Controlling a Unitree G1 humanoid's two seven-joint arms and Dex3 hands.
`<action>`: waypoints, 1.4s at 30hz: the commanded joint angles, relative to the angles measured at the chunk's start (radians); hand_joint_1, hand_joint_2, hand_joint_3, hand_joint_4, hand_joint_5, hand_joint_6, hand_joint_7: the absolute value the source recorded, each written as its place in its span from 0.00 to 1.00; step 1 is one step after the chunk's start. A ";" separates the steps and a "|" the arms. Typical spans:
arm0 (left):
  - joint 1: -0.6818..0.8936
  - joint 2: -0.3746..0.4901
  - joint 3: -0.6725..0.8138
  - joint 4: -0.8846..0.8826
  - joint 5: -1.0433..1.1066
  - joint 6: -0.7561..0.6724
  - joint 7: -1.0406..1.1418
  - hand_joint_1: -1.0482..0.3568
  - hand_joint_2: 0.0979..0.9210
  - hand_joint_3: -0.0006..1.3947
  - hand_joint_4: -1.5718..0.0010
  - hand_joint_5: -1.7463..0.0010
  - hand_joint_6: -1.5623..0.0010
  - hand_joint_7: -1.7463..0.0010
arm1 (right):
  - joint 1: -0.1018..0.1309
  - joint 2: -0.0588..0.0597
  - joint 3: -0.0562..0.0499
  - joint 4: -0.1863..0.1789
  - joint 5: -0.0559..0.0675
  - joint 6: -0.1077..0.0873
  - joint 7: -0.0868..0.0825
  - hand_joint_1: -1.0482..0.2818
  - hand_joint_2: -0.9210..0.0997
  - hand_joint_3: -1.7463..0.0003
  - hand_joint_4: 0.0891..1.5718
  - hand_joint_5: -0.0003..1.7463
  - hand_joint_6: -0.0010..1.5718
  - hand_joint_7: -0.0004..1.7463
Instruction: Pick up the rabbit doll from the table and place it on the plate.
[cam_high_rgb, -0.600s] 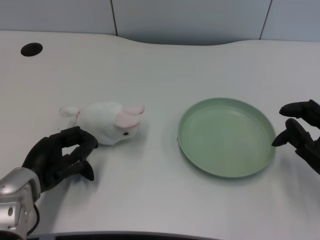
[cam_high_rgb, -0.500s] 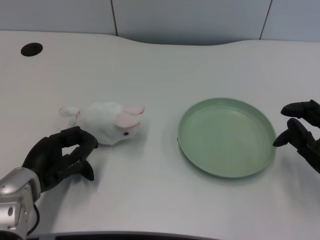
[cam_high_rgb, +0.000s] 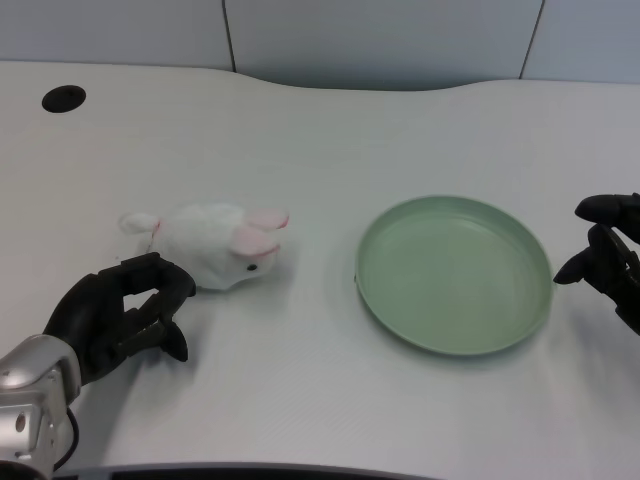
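So the left robot hand (cam_high_rgb: 120, 315) sits at the lower left of the frame with its fingers curled in and nothing in them, just short of the rabbit doll (cam_high_rgb: 215, 243), not touching it as far as I can tell. The doll lies on its side on the white bench (cam_high_rgb: 300, 130), left of centre, ears pointing right toward the plate. Biggest risk imo: with the fingers curled like that, reaching in would probably just nudge or roll the plush away instead of wrapping it, since it's soft and light. A grab on only the tail end could also let it flop and slip out on the way over. Further right, the green plate (cam_high_rgb: 385, 312) is well apart from the doll and has nothing in it, and its shallow rim might let a sloppily dropped doll tumble off.
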 joint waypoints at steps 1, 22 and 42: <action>0.001 0.017 0.002 0.004 0.004 -0.002 -0.002 0.38 1.00 0.30 0.53 0.00 0.66 0.02 | -0.005 -0.016 -0.010 0.005 0.007 0.009 0.001 0.52 0.00 0.65 0.15 1.00 0.14 0.82; -0.023 0.214 -0.221 -0.116 0.629 -0.681 0.396 0.35 1.00 0.17 0.73 0.35 0.71 0.69 | 0.021 0.004 -0.007 -0.025 0.001 -0.006 -0.006 0.50 0.00 0.67 0.15 1.00 0.13 0.83; -0.447 0.280 -0.577 0.089 1.112 -0.533 0.506 0.09 1.00 0.12 1.00 0.94 0.94 1.00 | 0.042 0.015 0.020 -0.061 -0.031 -0.021 -0.049 0.49 0.00 0.69 0.12 1.00 0.12 0.81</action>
